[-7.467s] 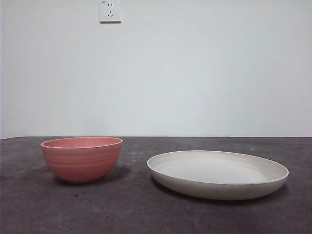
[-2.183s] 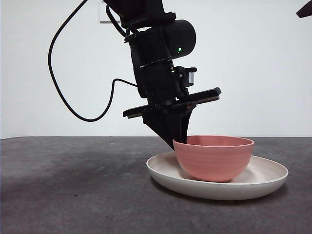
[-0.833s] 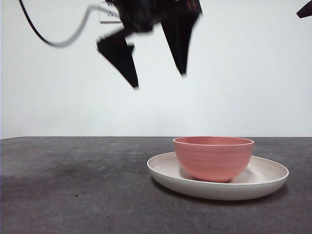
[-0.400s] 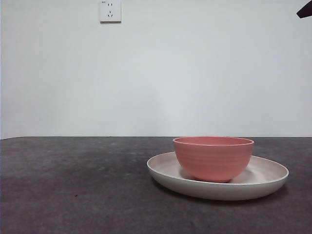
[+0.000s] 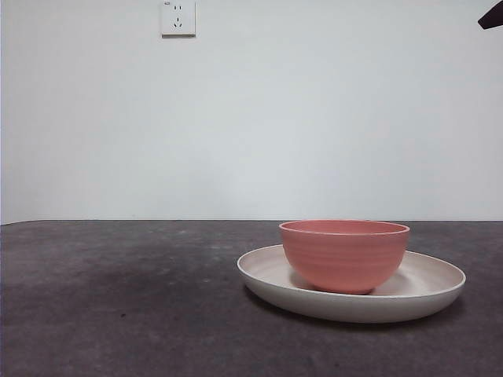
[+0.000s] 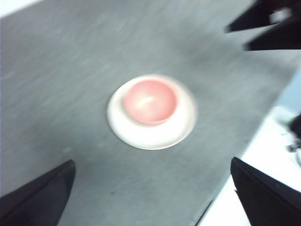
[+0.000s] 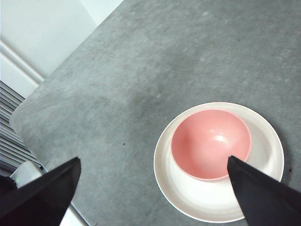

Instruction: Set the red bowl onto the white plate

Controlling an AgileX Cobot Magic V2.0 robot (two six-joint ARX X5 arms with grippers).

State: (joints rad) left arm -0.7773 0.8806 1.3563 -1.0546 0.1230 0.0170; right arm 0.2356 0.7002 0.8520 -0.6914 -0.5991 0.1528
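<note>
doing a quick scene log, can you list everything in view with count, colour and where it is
red bowl: one, salmon pink, upright on the white plate, nothing inside it
white plate: one, off-white, flat on the table, toward the right in the front view
table: one, dark grey, under the plate
wall socket: one, white, on the pale wall behind the table, upper left in the front view
left gripper: one, black, jaws open, high above the table, holding nothing, well clear of the bowl
right gripper: one, black, jaws open, also above the table, holding nothing, clear of the bowl; one arm shows as a black tip at the front view's top right corner
</note>
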